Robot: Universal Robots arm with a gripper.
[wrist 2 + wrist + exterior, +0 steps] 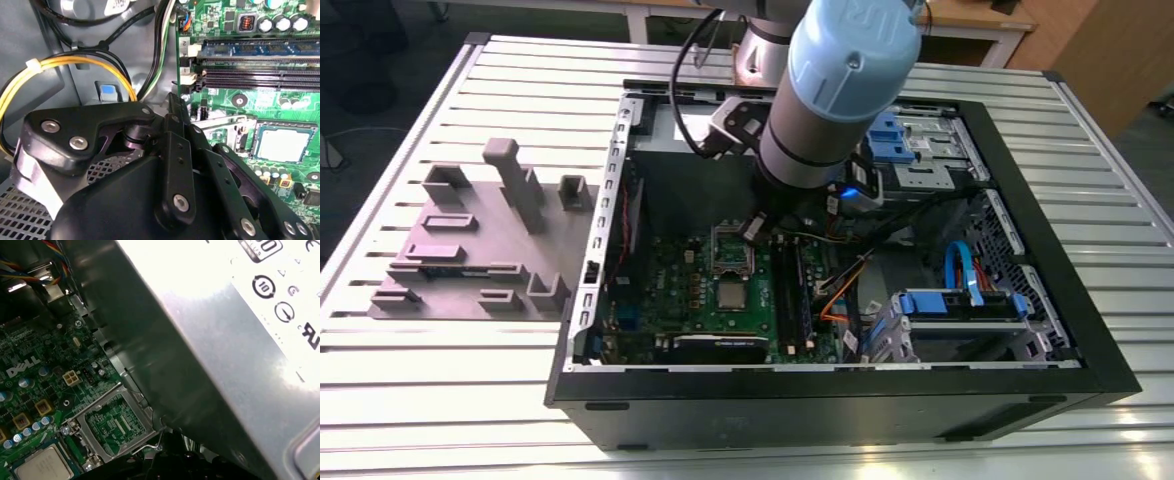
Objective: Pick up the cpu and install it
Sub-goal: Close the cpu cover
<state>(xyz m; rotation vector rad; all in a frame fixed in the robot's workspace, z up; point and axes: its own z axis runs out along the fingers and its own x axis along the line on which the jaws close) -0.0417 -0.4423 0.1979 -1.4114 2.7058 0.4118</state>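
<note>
The gripper (pixel 172 107) hovers just beside the socketed cpu (pixel 277 145) on the motherboard (pixel 300 95); jaws shut.

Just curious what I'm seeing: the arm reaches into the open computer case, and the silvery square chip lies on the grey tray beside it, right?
Not quite. The exterior view shows the cpu lying inside the case, on the green board, not on the grey tray. The arm does reach into the case.

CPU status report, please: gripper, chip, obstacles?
Gripper low inside case, fingers shut. CPU lying on motherboard, not held. Retention frame open beside it.
</note>
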